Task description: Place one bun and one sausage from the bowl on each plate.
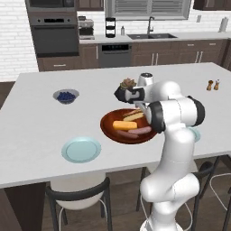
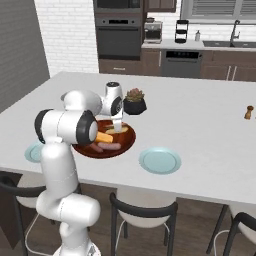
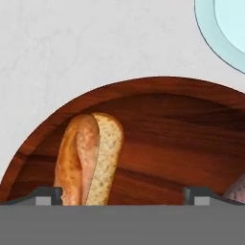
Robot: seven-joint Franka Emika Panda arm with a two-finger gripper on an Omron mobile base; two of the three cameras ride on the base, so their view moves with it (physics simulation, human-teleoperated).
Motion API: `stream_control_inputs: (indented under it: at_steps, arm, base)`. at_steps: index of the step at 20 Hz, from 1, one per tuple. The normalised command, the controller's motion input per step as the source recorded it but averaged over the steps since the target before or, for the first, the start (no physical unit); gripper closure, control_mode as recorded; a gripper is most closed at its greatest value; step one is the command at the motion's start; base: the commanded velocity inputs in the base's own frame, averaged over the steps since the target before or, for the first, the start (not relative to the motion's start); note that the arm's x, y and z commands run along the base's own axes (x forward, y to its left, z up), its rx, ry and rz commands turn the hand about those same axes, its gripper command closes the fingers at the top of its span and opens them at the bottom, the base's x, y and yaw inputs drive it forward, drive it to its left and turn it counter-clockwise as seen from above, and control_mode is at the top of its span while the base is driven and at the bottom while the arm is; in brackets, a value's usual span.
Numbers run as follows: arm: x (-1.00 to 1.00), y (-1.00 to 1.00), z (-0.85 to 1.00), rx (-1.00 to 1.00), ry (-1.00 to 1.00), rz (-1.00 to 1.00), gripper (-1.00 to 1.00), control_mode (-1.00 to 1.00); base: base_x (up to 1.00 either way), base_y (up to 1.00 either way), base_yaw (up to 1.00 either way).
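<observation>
The bowl [image 1: 108, 127] lies directly under our gripper [image 3: 122, 194], and it holds everything: two buns and two sausages, as far as we can see. One bun [image 3: 88, 158] sits just ahead of our left fingertip in the hand view, split side up, and a sausage [image 3: 237, 190] peeks in beside the right fingertip. The other bun [image 1: 124, 125] lies a little further across the bowl from the gripper. Our jaws stand wide apart and hold nothing. Both plates are bare: one plate [image 1: 81, 149] sits well off to the gripper's left, the other plate [image 2: 160, 160] to its right, near the bowl. We judge the task barely begun: nothing is delivered, and four transfers remain, starting with a descent onto the nearest bun.
</observation>
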Motion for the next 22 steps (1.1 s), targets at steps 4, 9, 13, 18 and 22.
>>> stream_control_inputs:
  at_steps: [4,9,13,18,22]
  arm:
    - [0.32,0.0,-0.16,0.0,0.09,-0.04,-1.0,-1.0]
    - [0.38,-0.02,-0.17,0.01,0.09,-0.01,-1.0,-1.0]
    - [0.27,0.0,-0.24,0.01,0.05,0.0,-1.0,-1.0]
    - [0.03,0.0,-0.24,0.0,0.02,0.0,1.0,-1.0]
    - [-0.34,0.0,-0.12,0.0,-0.03,-0.02,1.0,-1.0]
  base:
    - [0.0,0.0,0.0]
    - [0.0,0.0,0.0]
    - [0.0,0.0,0.0]
    - [0.0,0.0,0.0]
    - [0.0,0.0,0.0]
